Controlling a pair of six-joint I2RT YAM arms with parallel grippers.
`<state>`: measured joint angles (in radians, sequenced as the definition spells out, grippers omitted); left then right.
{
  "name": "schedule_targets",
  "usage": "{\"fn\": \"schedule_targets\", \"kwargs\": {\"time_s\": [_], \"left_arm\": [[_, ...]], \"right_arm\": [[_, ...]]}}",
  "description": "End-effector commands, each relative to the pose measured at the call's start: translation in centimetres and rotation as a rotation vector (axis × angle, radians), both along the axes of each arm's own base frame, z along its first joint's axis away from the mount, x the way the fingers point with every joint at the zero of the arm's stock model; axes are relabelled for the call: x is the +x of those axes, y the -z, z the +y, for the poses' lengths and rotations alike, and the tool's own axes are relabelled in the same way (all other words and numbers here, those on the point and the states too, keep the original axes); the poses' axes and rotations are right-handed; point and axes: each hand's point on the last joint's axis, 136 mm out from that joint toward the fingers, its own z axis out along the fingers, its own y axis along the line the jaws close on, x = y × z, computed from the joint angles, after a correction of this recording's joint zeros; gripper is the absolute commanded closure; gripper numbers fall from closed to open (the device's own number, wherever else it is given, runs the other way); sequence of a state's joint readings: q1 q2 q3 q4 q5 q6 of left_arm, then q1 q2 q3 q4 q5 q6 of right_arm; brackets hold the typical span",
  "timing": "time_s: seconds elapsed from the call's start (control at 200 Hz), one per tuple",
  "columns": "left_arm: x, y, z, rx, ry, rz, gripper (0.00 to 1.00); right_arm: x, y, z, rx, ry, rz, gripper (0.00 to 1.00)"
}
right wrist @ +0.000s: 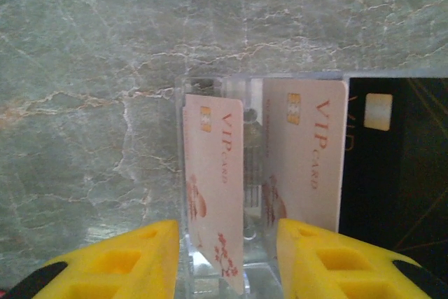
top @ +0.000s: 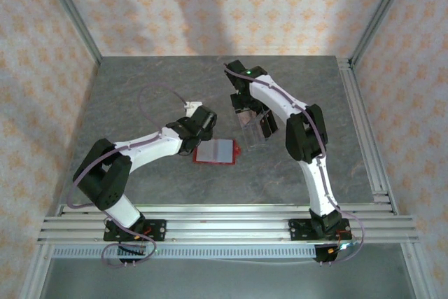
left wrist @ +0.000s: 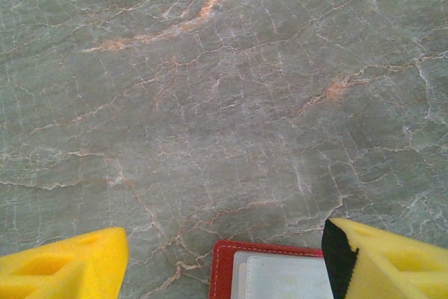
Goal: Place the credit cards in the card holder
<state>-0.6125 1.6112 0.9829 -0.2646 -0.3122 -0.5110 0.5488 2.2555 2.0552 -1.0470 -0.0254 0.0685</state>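
Observation:
The card holder [top: 215, 150] is a red wallet lying open on the table, its pale inner pockets up. One corner of it [left wrist: 273, 274] shows between the yellow fingers of my left gripper [left wrist: 224, 265], which hovers open just above it. My right gripper [right wrist: 227, 260] is open over a clear plastic stand [top: 253, 131]. A pale pink VIP credit card [right wrist: 213, 187] leans in the stand between its fingers, close to the left finger [right wrist: 112, 264]. A second pink card [right wrist: 306, 148] and a black card [right wrist: 395, 173] stand further right.
The grey marble table [top: 140, 103] is bounded by patterned walls and aluminium rails [top: 364, 124] on the right and near side. Both arms meet near the middle, the stand a short way right of and beyond the wallet.

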Motion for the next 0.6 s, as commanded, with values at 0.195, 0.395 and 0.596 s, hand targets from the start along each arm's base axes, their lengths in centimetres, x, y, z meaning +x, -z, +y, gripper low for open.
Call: {"fn": "schedule_targets", "kwargs": {"time_s": [0.195,0.395,0.596], "left_arm": [[-0.3,0.1,0.8,-0.015,-0.026,-0.008,0.25],[-0.3,0.2,0.9,-0.022,-0.027,-0.01,0.25],[-0.2,0.3,0.8,-0.029,-0.025,-0.009,0.25]], "right_arm": [[0.1,1.4,-0.8,-0.117,-0.03,0.039,0.6],[0.1,2.2,-0.5,-0.129,-0.039,0.061,0.61],[0.2,1.8,-0.5,-0.152,-0.052,0.041,0.61]]}}
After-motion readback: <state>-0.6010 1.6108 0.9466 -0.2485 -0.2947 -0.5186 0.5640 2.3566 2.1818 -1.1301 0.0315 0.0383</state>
